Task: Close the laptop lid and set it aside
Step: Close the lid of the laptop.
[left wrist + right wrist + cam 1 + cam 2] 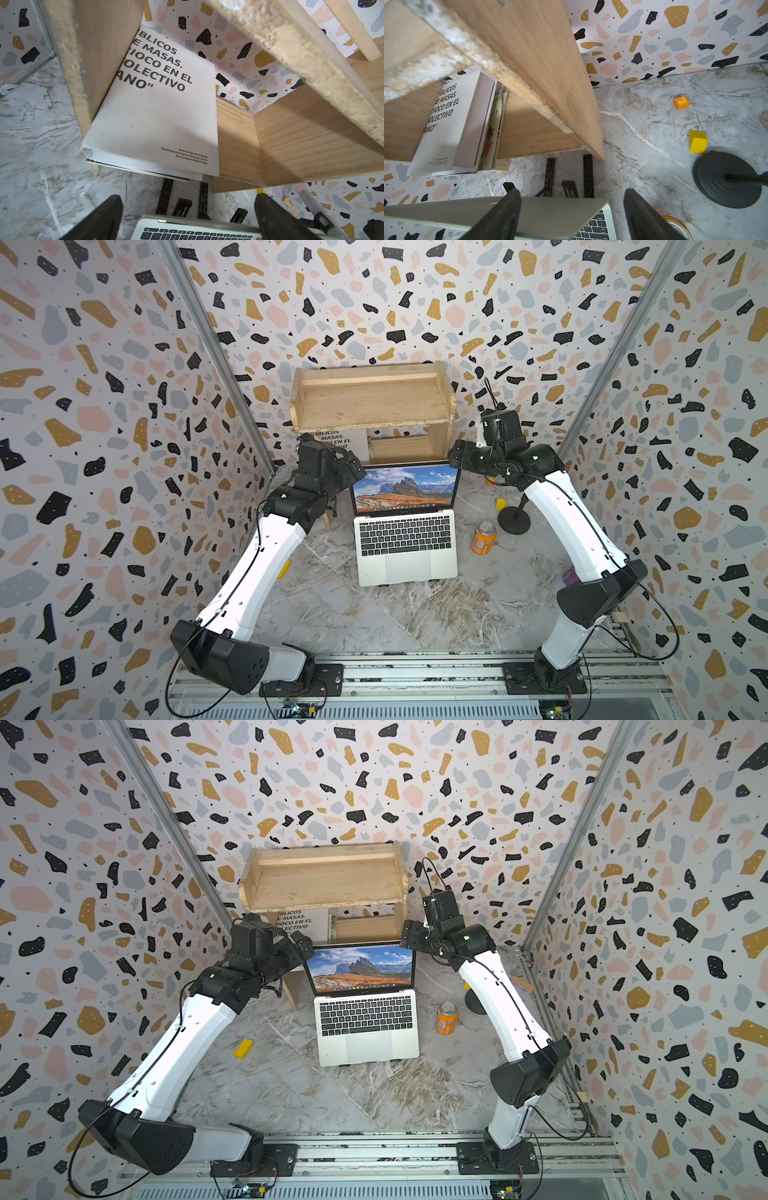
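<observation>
laptop lid (405,488) open; right gripper (572,193) released, lid's top corner between its jaws; left gripper (352,467) released, just beside opposite corner

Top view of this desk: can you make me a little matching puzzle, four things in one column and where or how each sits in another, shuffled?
Things
1 laptop lid
2 soda can
3 book
4 yellow bar

Places or states
A tucked under the wooden shelf
B upright beside the laptop
C raised, screen lit
D lying flat near the left arm

Pairs: 1-C, 2-B, 3-A, 4-D
</observation>
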Available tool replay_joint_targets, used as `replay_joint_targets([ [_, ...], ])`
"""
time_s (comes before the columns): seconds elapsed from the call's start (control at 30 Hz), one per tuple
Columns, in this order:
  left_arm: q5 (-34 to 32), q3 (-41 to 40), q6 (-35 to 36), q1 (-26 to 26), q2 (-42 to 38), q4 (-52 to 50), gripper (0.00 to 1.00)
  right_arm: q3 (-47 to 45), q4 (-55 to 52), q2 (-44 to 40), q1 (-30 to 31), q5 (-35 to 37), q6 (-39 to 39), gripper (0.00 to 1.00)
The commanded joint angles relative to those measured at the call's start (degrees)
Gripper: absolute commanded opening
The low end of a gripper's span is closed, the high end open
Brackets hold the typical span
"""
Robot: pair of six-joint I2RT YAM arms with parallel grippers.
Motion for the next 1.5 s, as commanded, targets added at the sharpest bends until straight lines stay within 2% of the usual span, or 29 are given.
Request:
replay_joint_targets([
  [0.0, 1.2, -1.7, 0.8, -0.2, -1.1, -1.3, 1.00, -1.5, -3.9, -1.4, 0.8, -0.4, -0.4, 0.82],
  [1.47, 4.2, -11.6, -0.9, -1.2, -10.6, -0.3, 1.00, -16.2, 1.3, -11.6, 2.1, -0.3, 1.0, 0.82],
])
